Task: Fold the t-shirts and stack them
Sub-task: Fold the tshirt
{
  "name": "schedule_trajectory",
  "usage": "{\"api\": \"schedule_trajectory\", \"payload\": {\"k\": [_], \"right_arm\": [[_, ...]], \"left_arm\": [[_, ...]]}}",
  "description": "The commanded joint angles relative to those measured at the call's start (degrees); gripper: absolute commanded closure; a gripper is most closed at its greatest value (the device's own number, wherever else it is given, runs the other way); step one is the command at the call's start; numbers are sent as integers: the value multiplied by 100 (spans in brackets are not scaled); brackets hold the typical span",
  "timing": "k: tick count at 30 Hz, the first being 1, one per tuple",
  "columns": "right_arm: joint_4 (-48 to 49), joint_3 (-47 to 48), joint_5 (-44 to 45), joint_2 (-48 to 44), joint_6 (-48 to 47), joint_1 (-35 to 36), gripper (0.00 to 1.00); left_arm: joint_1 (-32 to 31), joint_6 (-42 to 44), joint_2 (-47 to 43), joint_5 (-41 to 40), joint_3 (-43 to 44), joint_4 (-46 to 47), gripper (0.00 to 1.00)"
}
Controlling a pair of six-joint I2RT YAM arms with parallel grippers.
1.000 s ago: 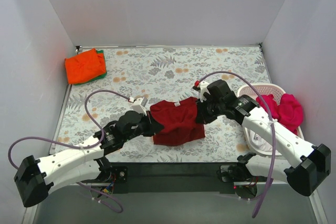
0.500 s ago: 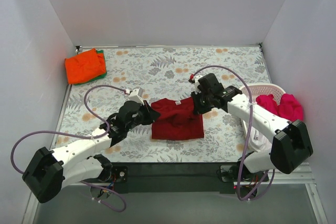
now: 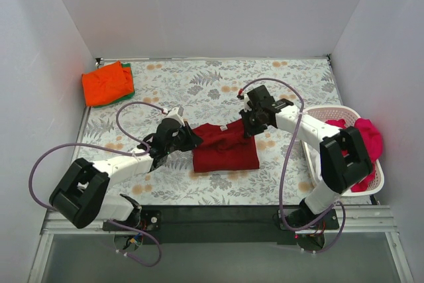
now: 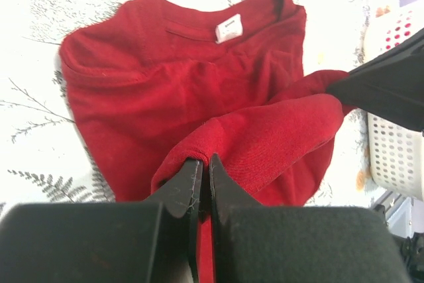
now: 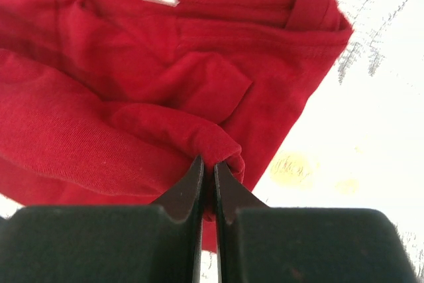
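The dark crimson t-shirt [image 3: 225, 149] lies half folded in the middle of the table, white neck label up. My left gripper [image 3: 188, 141] is shut on its left edge, pinching a fold of crimson cloth [image 4: 265, 137]. My right gripper [image 3: 246, 130] is shut on its right edge, pinching another fold [image 5: 199, 140]. The lifted hem hangs between both grippers above the collar end. The orange t-shirt [image 3: 106, 83] lies folded on the green one [image 3: 128, 79] at the far left corner. Magenta-pink t-shirts [image 3: 358, 137] lie in the basket.
A white laundry basket [image 3: 317, 164] stands at the right table edge, close to my right arm; it also shows in the left wrist view [image 4: 394, 157]. The table has a floral cover [image 3: 199, 84] and white walls on three sides.
Both grippers have carried the crimson shirt's near edge away from the arm bases, toward the collar. The shirt now looks shorter and more squared.
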Motion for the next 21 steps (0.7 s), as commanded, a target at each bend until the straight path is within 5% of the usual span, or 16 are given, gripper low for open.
{"api": "schedule_trajectory", "payload": {"k": [1, 13, 15, 16, 19, 21], "right_arm": [[343, 377, -52, 235, -152, -145, 99], [405, 861, -210, 948, -161, -435, 96], [414, 949, -184, 931, -126, -479, 81], [414, 1053, -175, 914, -109, -496, 69], [467, 1256, -122, 677, -38, -532, 53], [467, 1353, -70, 545, 32, -558, 41]], "left_arm": [[134, 125, 113, 150, 259, 354, 100], [486, -85, 966, -172, 698, 4, 98], [494, -138, 835, -542, 733, -224, 78], [495, -130, 747, -735, 759, -260, 59], [495, -42, 404, -1174, 909, -480, 29], [521, 11, 220, -1387, 1023, -699, 19]]}}
